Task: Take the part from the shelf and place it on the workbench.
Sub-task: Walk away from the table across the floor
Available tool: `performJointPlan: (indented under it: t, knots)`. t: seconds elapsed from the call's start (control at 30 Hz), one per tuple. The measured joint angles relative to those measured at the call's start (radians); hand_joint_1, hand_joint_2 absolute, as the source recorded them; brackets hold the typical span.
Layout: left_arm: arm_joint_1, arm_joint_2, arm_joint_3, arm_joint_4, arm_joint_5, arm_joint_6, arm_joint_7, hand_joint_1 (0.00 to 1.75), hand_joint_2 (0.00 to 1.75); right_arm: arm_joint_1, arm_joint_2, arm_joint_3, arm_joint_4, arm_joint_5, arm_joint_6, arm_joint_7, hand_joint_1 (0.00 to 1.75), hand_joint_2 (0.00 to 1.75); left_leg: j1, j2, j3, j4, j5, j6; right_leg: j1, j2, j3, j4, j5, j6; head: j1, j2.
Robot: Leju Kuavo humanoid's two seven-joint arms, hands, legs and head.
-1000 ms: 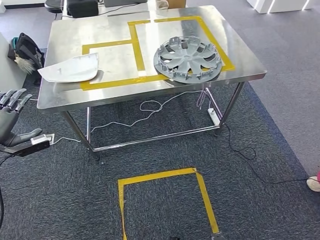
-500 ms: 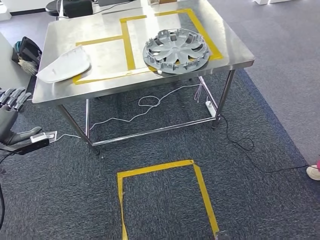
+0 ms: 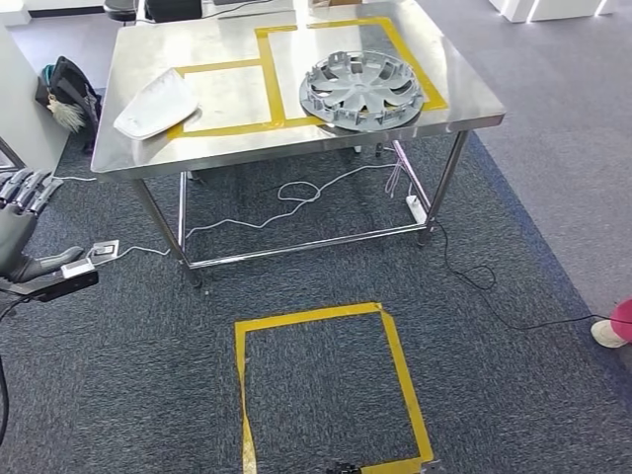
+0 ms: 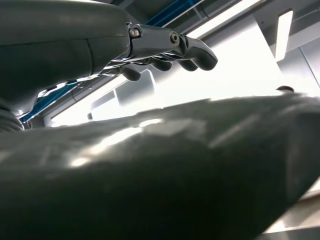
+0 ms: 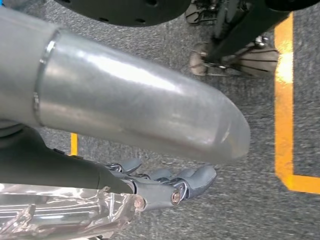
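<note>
Head view: dark grey carpet (image 3: 521, 197) covers the floor, and a rectangular stainless-steel counter (image 3: 223, 150) spans the upper half of the frame, its top divided into bays by yellow tape. At lower centre a square outline of yellow tape (image 3: 240, 395) is stuck to the floor.

The counter's right bay holds a round silver plastic wheel cover (image 3: 361, 89), lying flat, its near rim over the front tape line. A white curved body panel (image 3: 155, 104) lies across the left corner of the left bay, partly outside the tape. Its long axis runs diagonally, rising toward the right.

These two parts are already on the counter, so I judge the next step is a fetch from the shelf. Which part comes next cannot be told.

The left robot hand (image 3: 21, 222) sits at the left edge, mid-height, fingers straight and spread, holding nothing. The counter lies up and to its right, well apart, and the white panel is the nearer part. In the left wrist view its fingers (image 4: 188, 50) are only slightly bent and bare. In the right wrist view the right robot hand (image 5: 166, 182) hangs over the carpet, fingers loosely extended, nothing in them.

Smaller things — a white cable (image 3: 298, 193) looped under the counter, a black bag (image 3: 71, 84) at upper left, and a person's white shoe (image 3: 615, 328) at the right edge.
</note>
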State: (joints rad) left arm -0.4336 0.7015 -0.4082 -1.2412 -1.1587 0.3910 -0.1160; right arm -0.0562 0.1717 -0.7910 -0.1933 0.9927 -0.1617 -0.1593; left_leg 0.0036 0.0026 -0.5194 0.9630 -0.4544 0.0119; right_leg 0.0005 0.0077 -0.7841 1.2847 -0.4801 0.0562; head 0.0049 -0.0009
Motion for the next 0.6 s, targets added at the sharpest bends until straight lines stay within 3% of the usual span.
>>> performJointPlan:
  t: [0.1, 0.17, 0.23, 0.37, 0.43, 0.5, 0.57, 0.6]
  knots:
    - [0.001, 0.002, 0.001, 0.001, -0.001, 0.0, 0.003, 0.0, 0.0, -0.001, 0.0, 0.0, 0.0, 0.0, 0.0, 0.0, 0.0, 0.0, 0.002, 0.0, -0.014, 0.005, 0.01, -0.012, -0.002, 0.001, 0.148, -0.186, 0.04, -0.001, 0.0, 0.0]
    - [-0.003, 0.006, 0.002, 0.001, -0.005, -0.001, 0.004, 0.0, 0.0, -0.002, 0.0, 0.0, 0.0, 0.0, 0.001, -0.001, 0.0, 0.0, 0.0, 0.0, -0.021, 0.01, 0.013, -0.021, -0.002, 0.003, 0.2, -0.264, 0.048, -0.013, -0.001, 0.0]
    - [-0.006, 0.008, 0.002, 0.001, -0.01, -0.001, 0.005, 0.0, 0.0, -0.002, 0.0, 0.0, 0.0, 0.0, 0.002, -0.002, 0.0, 0.0, -0.001, 0.0, -0.025, 0.012, 0.016, -0.026, -0.002, 0.005, 0.2, -0.27, 0.05, -0.022, -0.002, 0.0]
    - [-0.007, 0.009, 0.002, 0.001, -0.01, -0.002, 0.005, 0.0, 0.0, -0.002, 0.0, 0.0, 0.0, 0.0, 0.003, -0.002, 0.0, 0.0, -0.001, 0.0, -0.026, 0.014, 0.017, -0.024, -0.003, 0.005, 0.198, -0.271, 0.052, -0.022, -0.002, 0.0]
    - [-0.009, 0.01, 0.002, 0.001, -0.011, -0.004, 0.005, 0.0, 0.0, -0.001, 0.0, 0.0, 0.0, 0.002, 0.006, -0.001, 0.0, 0.0, -0.002, -0.001, -0.03, 0.014, 0.021, -0.013, -0.003, 0.005, 0.195, -0.272, 0.056, -0.023, -0.002, 0.0]
    - [-0.021, 0.02, 0.0, 0.001, -0.014, -0.009, 0.005, 0.0, 0.0, -0.002, 0.002, 0.0, 0.0, 0.015, 0.009, -0.001, 0.0, 0.0, 0.0, -0.001, -0.015, -0.031, 0.05, 0.007, 0.0, 0.004, 0.191, -0.285, 0.065, -0.019, -0.005, 0.0]
    - [-0.042, 0.029, -0.002, 0.002, -0.017, -0.013, 0.005, 0.0, 0.0, -0.003, 0.003, 0.001, 0.0, 0.028, 0.006, 0.0, 0.0, 0.0, 0.008, -0.004, 0.005, -0.091, 0.087, 0.016, 0.001, 0.003, 0.172, -0.255, 0.04, -0.01, -0.006, 0.0]
    - [-0.047, 0.028, -0.004, 0.002, -0.017, -0.016, 0.005, 0.0, 0.0, -0.002, 0.003, 0.002, 0.0, 0.031, 0.004, 0.0, 0.0, 0.0, 0.013, -0.007, 0.006, -0.102, 0.097, 0.009, -0.002, 0.003, 0.151, -0.204, 0.009, -0.006, -0.004, 0.0]
